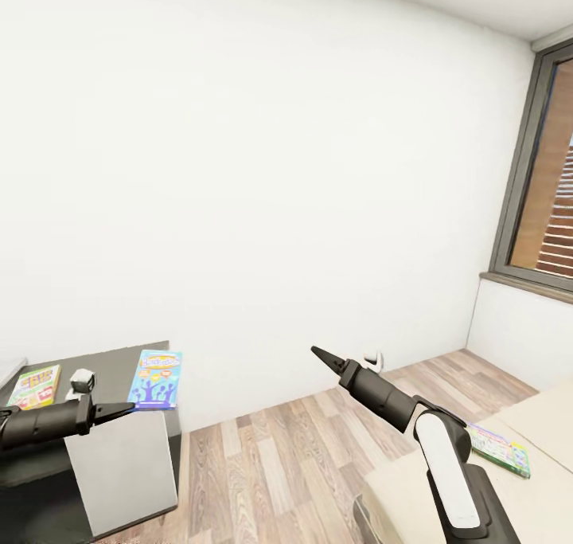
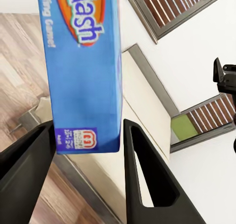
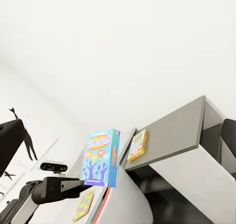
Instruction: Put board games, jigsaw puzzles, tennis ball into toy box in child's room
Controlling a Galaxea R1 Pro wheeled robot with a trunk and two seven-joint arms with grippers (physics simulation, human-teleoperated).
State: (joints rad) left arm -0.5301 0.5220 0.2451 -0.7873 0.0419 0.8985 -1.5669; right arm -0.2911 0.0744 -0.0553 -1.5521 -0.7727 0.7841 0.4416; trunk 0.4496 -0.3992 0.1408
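The left gripper [image 1: 127,407] is gripping the blue game [image 1: 156,379] by its lower edge, jaws closed on the box, which is standing upright out of the fingers [image 2: 147,179] and over the dark side unit [image 1: 103,365]. Holding it by one edge seems meant to leave the box free to be lowered flat into the toy box, so this looks like a carry, mid-task. The left arm is reaching forward, roughly level, from the head view's left edge. The Skip-Bo game [image 1: 34,386] is lying flat on the side unit beside that arm, apart from the gripper. The right gripper [image 1: 322,358] is pointing forward and up over the plank floor [image 1: 270,448], holding nothing; its tip is narrowing to a point, but the jaws are wide open. That arm is rising from the lower right above the bed [image 1: 549,480], where the green-pink game [image 1: 501,450] is lying flat, waiting.
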